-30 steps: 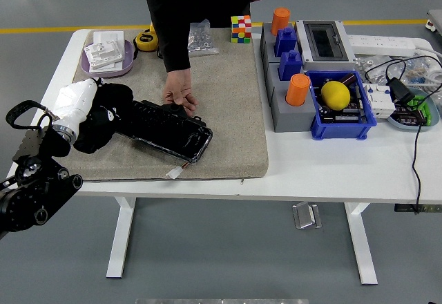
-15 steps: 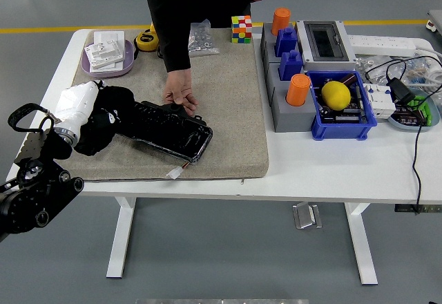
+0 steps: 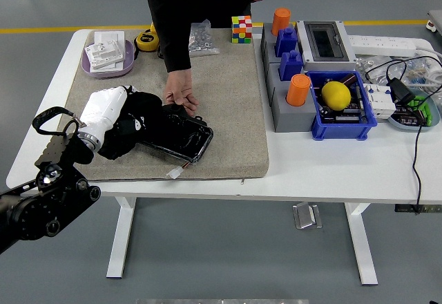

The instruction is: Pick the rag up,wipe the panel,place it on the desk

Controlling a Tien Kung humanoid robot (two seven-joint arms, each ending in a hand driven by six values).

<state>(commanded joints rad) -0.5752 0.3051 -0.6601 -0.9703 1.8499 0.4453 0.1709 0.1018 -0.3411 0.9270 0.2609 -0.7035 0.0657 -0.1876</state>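
Observation:
A glossy black panel (image 3: 181, 135) lies on the tan mat (image 3: 228, 97), tilted from upper left to lower right. My left hand (image 3: 110, 114), white with black fingers, is shut on a dark rag (image 3: 135, 126) and presses it on the panel's left part. A person's hand (image 3: 179, 97) rests on the panel's far edge and holds it in place. My right hand is not in view.
A purple tray (image 3: 103, 59) with white parts, a yellow tape measure (image 3: 146, 39) and a bag of screws (image 3: 201, 38) sit at the back left. A puzzle cube (image 3: 240, 28), grey blocks with orange cups (image 3: 298, 90) and a blue bin (image 3: 342, 107) stand to the right.
My left hand has slid the rag to the right along the panel, covering more of its left half. The person's hand has stayed on the panel's edge.

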